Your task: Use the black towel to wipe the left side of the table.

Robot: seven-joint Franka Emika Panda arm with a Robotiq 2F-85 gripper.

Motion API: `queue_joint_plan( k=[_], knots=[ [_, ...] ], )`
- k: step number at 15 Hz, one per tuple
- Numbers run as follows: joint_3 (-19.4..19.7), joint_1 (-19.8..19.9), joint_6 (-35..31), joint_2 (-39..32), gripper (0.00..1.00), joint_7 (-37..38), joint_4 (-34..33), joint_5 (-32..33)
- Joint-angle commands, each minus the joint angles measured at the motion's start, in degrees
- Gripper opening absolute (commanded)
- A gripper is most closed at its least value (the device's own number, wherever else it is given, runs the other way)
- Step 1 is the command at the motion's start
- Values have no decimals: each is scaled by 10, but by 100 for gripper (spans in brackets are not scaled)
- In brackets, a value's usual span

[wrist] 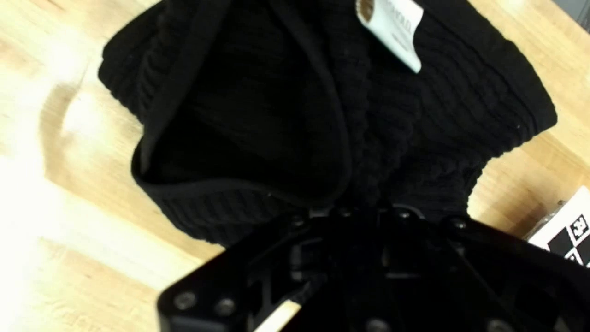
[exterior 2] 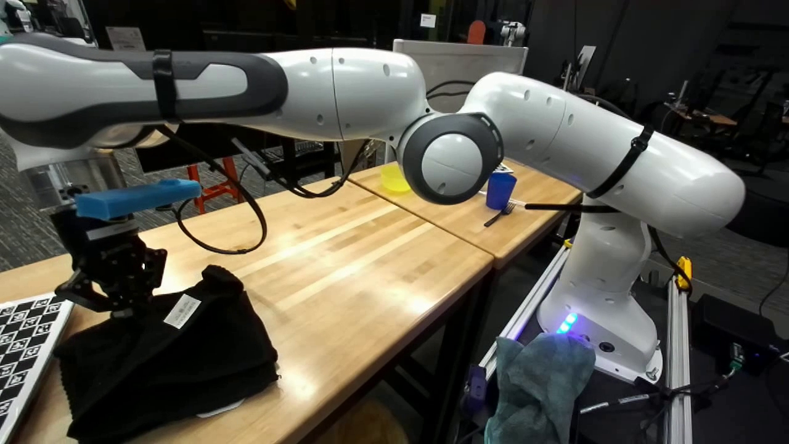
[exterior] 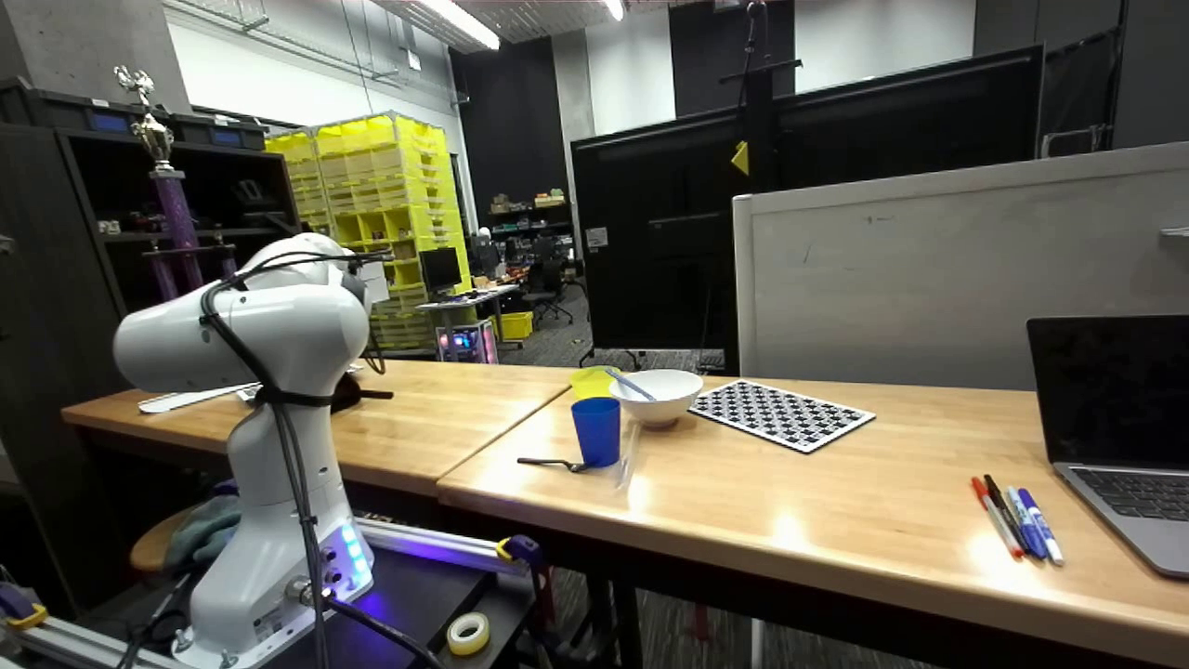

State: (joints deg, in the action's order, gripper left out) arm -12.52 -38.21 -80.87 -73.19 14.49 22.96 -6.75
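The black towel (exterior 2: 172,364) lies bunched on the wooden table (exterior 2: 345,290), with a white label on top. It also fills much of the wrist view (wrist: 415,124), with a fold standing open. My gripper (exterior 2: 126,310) points down at the towel's far edge. In the wrist view its fingertips (wrist: 357,212) are close together with dark cloth between them, so it looks shut on the towel. The dark fingers and dark cloth blend, so the exact grip is hard to see. In an exterior view the arm (exterior: 246,334) hides the gripper and most of the towel.
A checkered board (exterior 2: 28,357) lies beside the towel. On the adjoining table stand a blue cup (exterior: 596,432), a white bowl (exterior: 658,398), a yellow bowl (exterior 2: 394,177), a fork (exterior: 553,463), another checkered board (exterior: 780,413), pens and a laptop. A grey-green cloth (exterior 2: 542,382) hangs by the robot base.
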Motion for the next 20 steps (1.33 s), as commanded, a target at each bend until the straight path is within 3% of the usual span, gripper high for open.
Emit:
queue_joint_plan(
  k=[1, 2, 3, 4, 5, 6, 7, 8, 9, 10, 11, 12, 18, 19, 20],
  knots=[
    [29, -19, 37, -6, 3, -32, -37, 31],
    [24, -11, 10, 34, 3, -41, 34, 46],
    [29, -13, 10, 34, 3, -48, 33, 54],
    [41, -24, 43, -3, 3, -55, -39, 56],
    [36, -18, 13, 37, 3, -60, 33, 70],
    [39, -20, 11, 36, 3, -63, 33, 75],
    [50, -30, 43, -3, 3, -69, -41, 74],
    [42, -22, 11, 37, 3, -69, 32, 83],
    [47, -25, 10, 37, 3, -72, 32, 88],
    [59, -35, 42, -2, 3, -75, -41, 87],
    [64, -36, 48, -1, 3, -70, -42, 90],
    [64, -29, 17, 40, 3, -62, 32, 99],
    [90, -17, 15, 34, 3, 12, 20, 107],
    [98, -19, 42, -4, 3, 20, -49, 102],
    [96, -12, 13, 31, 3, 32, 14, 104]
  ],
)
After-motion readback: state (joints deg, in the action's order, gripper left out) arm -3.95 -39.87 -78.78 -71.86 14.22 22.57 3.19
